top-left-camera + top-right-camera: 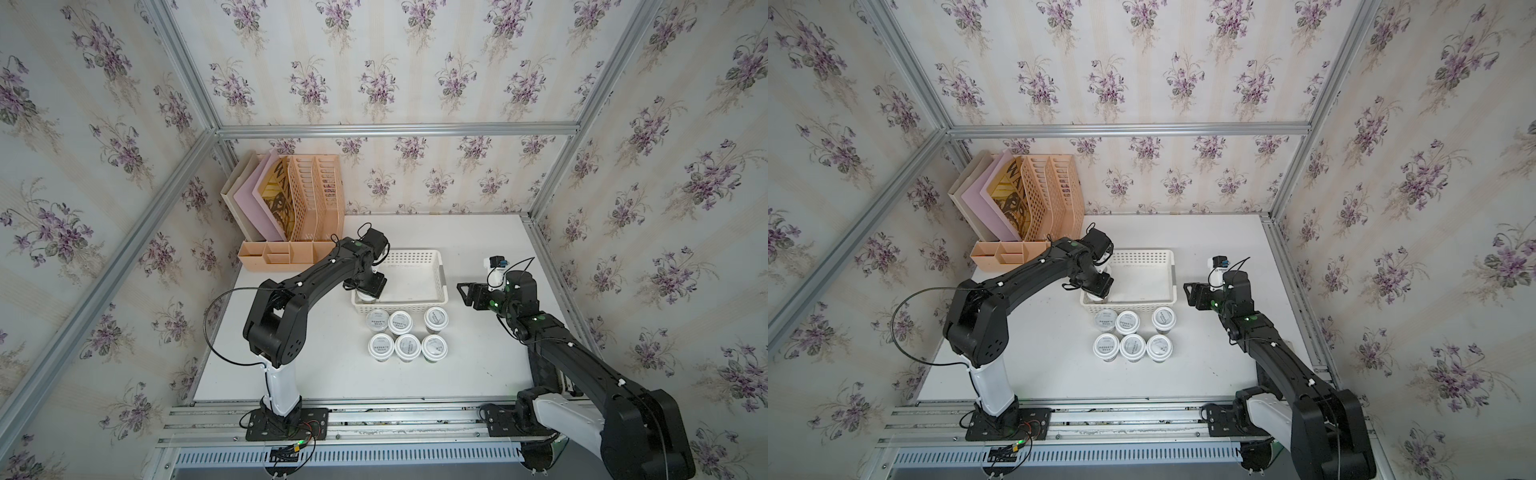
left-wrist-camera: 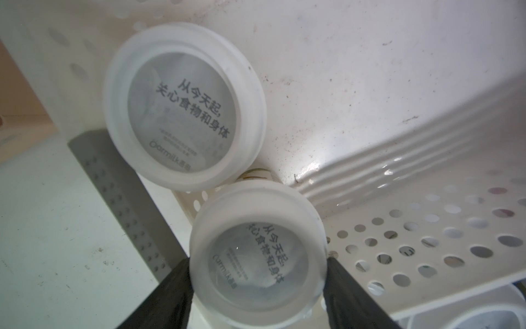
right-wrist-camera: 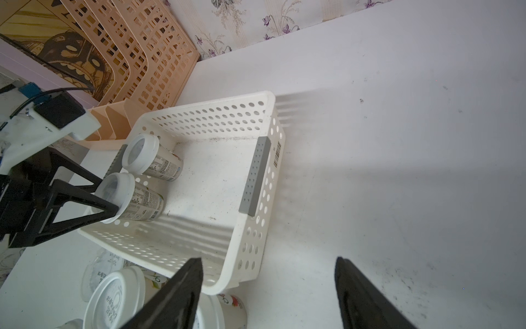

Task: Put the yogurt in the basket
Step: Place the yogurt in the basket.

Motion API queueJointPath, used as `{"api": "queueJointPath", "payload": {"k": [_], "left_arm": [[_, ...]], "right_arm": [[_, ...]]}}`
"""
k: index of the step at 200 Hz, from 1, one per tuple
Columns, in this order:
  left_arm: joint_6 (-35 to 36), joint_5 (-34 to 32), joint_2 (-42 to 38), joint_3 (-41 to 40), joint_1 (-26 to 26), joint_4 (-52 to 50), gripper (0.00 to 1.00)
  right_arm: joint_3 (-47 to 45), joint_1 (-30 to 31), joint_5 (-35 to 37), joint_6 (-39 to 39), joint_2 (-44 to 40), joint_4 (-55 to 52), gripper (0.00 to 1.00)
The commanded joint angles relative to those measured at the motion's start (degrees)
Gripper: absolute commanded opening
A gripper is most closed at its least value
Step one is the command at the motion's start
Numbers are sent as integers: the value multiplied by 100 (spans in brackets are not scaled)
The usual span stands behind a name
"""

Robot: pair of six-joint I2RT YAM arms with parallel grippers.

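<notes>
White perforated basket [image 3: 199, 115] holds the round-lidded yogurt cup [image 2: 257, 253] gripped by the left hand [image 2: 258, 263]; right hand [image 3: 269, 261] gapes empty.

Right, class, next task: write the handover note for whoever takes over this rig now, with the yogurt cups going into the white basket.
Left gripper: shut on a small round white-lidded yogurt cup, low in the near-left corner of the shallow white perforated plastic basket; not yet released.
Right gripper: open and empty, above the white table off the basket's right end.
Done: one more cup stands in the basket beside the held one.
Left to do: release the held cup, then move the six cups grouped on the table in front of the basket.
</notes>
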Motion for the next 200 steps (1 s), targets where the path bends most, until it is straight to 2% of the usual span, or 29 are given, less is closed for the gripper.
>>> {"api": "queueJointPath", "payload": {"k": [1,91,140,200], "left_arm": [[-61,17,16,-54,7,120,73],[-74,-35,78,-109,25,167,74],[-89,-105,45,-62,34,126,82],[-57,-203,-78,222,29,-110,86]], "right_arm": [[39,4,-3,7,10,65,78],[42,15,4,7,19,67,78],[42,15,-4,7,27,87,78],[50,40,-6,14,55,101,78]]}}
